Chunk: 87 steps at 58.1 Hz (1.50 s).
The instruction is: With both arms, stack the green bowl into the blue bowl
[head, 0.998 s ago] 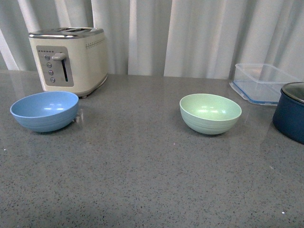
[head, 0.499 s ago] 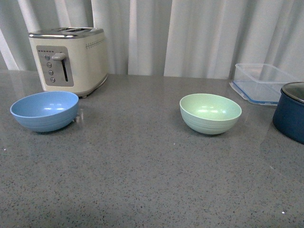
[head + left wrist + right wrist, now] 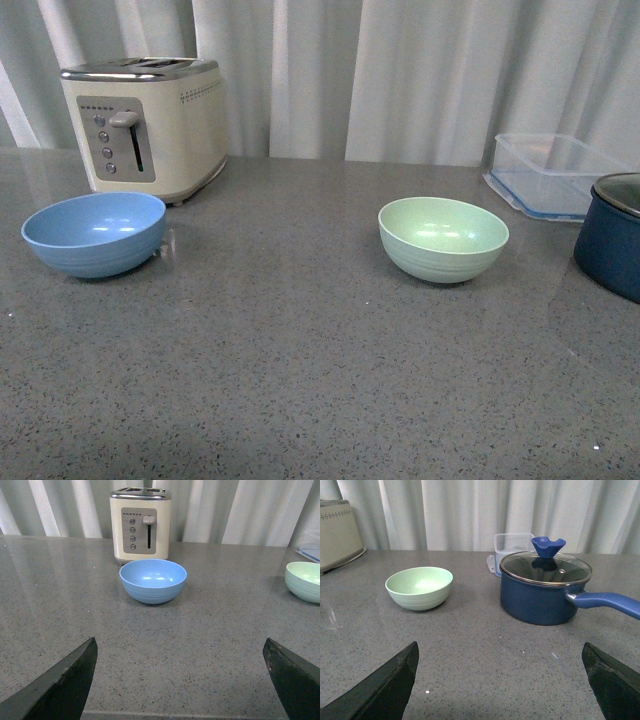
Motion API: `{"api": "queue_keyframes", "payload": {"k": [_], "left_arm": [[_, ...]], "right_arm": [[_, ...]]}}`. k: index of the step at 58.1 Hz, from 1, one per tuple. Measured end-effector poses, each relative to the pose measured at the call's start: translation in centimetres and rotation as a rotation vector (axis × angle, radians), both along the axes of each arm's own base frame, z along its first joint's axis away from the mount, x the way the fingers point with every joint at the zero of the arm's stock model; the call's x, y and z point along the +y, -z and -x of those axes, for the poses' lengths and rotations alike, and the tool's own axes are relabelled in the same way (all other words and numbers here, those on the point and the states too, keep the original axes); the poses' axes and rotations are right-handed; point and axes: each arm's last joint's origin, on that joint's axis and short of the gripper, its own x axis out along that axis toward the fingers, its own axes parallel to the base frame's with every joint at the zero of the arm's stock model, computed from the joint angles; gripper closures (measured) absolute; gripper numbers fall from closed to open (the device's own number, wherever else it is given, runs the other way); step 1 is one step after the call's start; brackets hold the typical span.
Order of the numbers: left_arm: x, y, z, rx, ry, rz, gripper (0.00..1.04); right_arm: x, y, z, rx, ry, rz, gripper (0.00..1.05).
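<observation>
The blue bowl (image 3: 94, 233) stands upright on the grey counter at the left, in front of the toaster. The green bowl (image 3: 443, 238) stands upright right of centre, about a bowl's width from the navy pot. Both are empty. Neither arm shows in the front view. In the left wrist view the left gripper (image 3: 180, 647) is open, well back from the blue bowl (image 3: 153, 580), with the green bowl (image 3: 305, 581) at the picture's edge. In the right wrist view the right gripper (image 3: 500, 649) is open, back from the green bowl (image 3: 419, 587). Nothing lies between either pair of fingers.
A cream toaster (image 3: 145, 124) stands behind the blue bowl. A clear container (image 3: 554, 173) and a navy pot (image 3: 612, 235) with a glass lid and a long handle (image 3: 604, 601) stand at the right. Bare grey counter (image 3: 270, 300) lies between the bowls. White curtains hang behind.
</observation>
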Motion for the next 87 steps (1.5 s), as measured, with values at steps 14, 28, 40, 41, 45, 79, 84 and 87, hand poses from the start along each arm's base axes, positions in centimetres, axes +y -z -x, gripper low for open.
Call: {"api": "queue_keyframes", "payload": {"k": [14,28,40,41,45,79,84,87], "left_arm": [[0.0,0.0,0.0,0.000,0.000,0.000,0.07],[1.0,-4.5,-1.7,0.142,-0.161,0.023,0.07],[3.3,-14.4,-6.6,0.109,-0.183,0.102,0.07],[3.5,-15.0,-7.3,0.129,-0.184,0.119,0.07],[4.1,-17.0,-10.4,0.198,-0.178,0.179,0.07],[4.3,-11.0,-30.1,0.755,-0.266,0.329,0.07],[4.3,-9.3,-31.0,0.791,-0.284,0.329,0.07],[4.2,-8.0,-31.7,0.814,-0.289,0.332,0.07]], "right_arm": [[0.0,0.0,0.0,0.000,0.000,0.000,0.10],[0.0,0.0,0.0,0.000,0.000,0.000,0.10],[0.0,0.0,0.0,0.000,0.000,0.000,0.10],[0.0,0.0,0.0,0.000,0.000,0.000,0.10],[0.0,0.0,0.0,0.000,0.000,0.000,0.10],[0.0,0.0,0.0,0.000,0.000,0.000,0.10],[0.0,0.0,0.0,0.000,0.000,0.000,0.10],[0.0,0.0,0.0,0.000,0.000,0.000,0.10]]}}
